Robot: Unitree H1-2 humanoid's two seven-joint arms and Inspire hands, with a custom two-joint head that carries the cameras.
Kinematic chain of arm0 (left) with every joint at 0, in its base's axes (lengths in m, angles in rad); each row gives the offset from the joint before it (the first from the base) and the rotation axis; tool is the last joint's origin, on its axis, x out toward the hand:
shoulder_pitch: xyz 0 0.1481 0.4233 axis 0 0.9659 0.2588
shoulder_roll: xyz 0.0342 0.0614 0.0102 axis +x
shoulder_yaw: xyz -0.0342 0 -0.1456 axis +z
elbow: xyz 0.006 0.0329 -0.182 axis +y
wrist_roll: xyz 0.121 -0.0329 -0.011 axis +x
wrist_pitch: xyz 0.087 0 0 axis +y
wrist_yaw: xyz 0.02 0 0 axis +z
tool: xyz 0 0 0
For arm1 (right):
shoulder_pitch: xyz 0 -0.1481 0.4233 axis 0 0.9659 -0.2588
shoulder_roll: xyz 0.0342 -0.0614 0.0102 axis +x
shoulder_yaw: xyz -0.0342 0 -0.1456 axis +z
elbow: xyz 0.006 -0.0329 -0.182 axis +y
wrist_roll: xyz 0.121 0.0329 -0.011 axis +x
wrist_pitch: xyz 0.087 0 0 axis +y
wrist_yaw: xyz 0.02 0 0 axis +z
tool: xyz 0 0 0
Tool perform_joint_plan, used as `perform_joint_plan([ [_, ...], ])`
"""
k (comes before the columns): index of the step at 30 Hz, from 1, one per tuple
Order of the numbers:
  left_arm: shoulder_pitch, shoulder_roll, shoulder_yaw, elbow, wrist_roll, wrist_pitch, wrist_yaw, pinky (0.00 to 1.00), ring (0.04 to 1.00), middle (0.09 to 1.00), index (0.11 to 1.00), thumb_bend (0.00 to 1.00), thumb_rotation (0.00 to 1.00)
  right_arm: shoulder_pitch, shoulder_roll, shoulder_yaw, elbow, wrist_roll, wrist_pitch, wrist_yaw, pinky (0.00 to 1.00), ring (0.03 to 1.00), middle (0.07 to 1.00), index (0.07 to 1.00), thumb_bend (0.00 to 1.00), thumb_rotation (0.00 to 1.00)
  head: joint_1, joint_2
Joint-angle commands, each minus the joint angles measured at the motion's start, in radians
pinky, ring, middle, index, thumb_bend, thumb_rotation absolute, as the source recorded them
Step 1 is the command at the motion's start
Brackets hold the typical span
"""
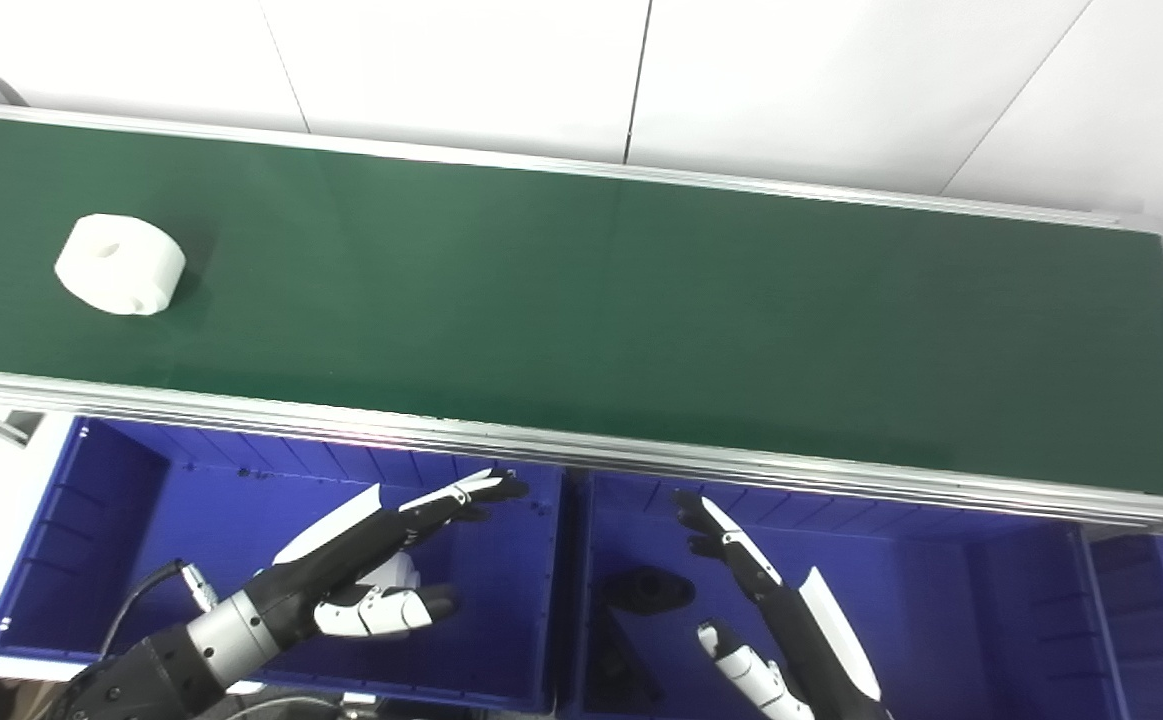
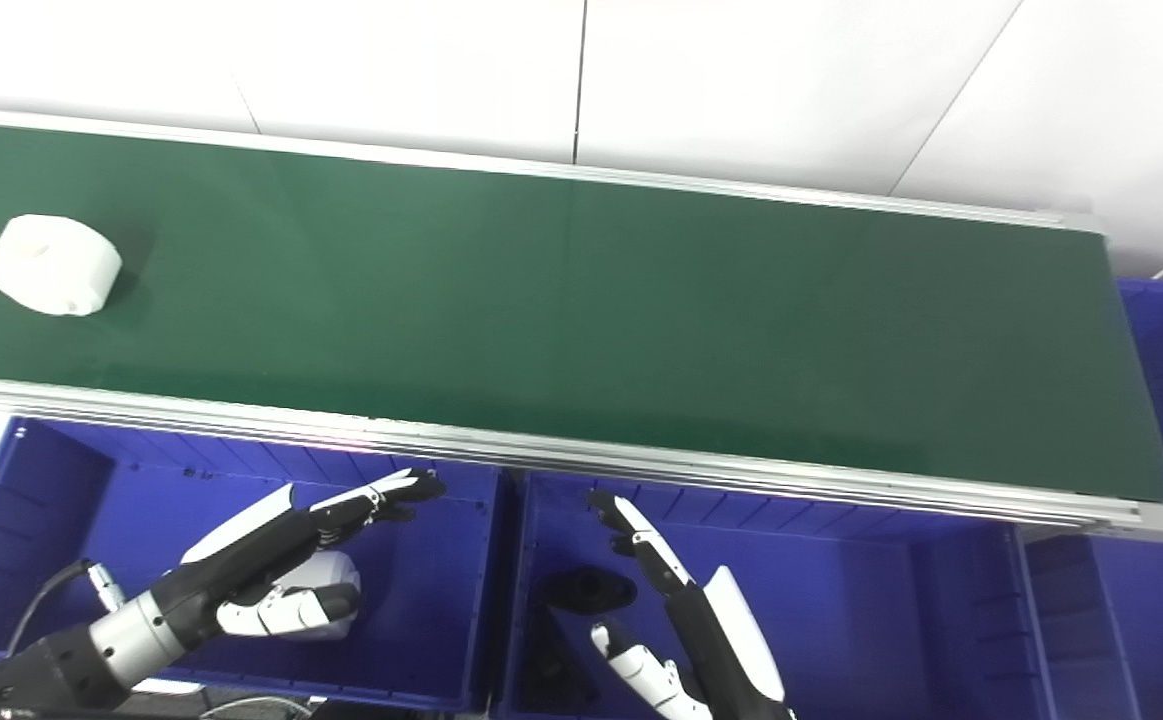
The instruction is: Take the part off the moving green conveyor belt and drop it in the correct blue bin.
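Down below the belt, the left hand (image 1: 361, 570) is hovering spread and empty over the left blue bin (image 1: 71, 530), a white part (image 2: 326, 585) lying under it. Beside it, the right hand (image 1: 756, 620) is hanging spread and empty over the middle blue bin, near black parts (image 1: 646, 590). Far off, the white ring-shaped part (image 1: 121, 265) is sitting at the green conveyor belt's (image 1: 641, 330) left end.

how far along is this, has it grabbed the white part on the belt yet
Not yet. The white cylindrical part lies untouched at the far left of the green conveyor belt. Earlier sorting looks done: a white part sits in the left blue bin and black parts in the middle blue bin. The left hand and right hand are open, empty, over those bins. Picking and dropping remain.
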Motion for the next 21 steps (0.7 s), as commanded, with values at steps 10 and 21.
perform_joint_plan([
  [10, 0.0, 0.005, -0.005, -0.034, -0.009, -0.019, 0.011, 0.9, 0.958, 0.99, 0.979, 0.41, 0.79, 0.008, -0.004, 0.0, -0.004, 0.006, -0.049, -0.006, 0.86, 0.918, 0.951, 0.935, 0.61, 1.0, 0.059, -0.035],
  [21, 0.006, -0.053, -0.059, 0.045, 0.07, -0.102, 0.05, 0.92, 0.957, 0.981, 0.969, 0.42, 0.71, 0.032, -0.032, -0.042, 0.124, 0.02, -0.173, -0.037, 0.84, 0.904, 0.943, 0.922, 0.64, 1.0, 0.175, -0.176],
])
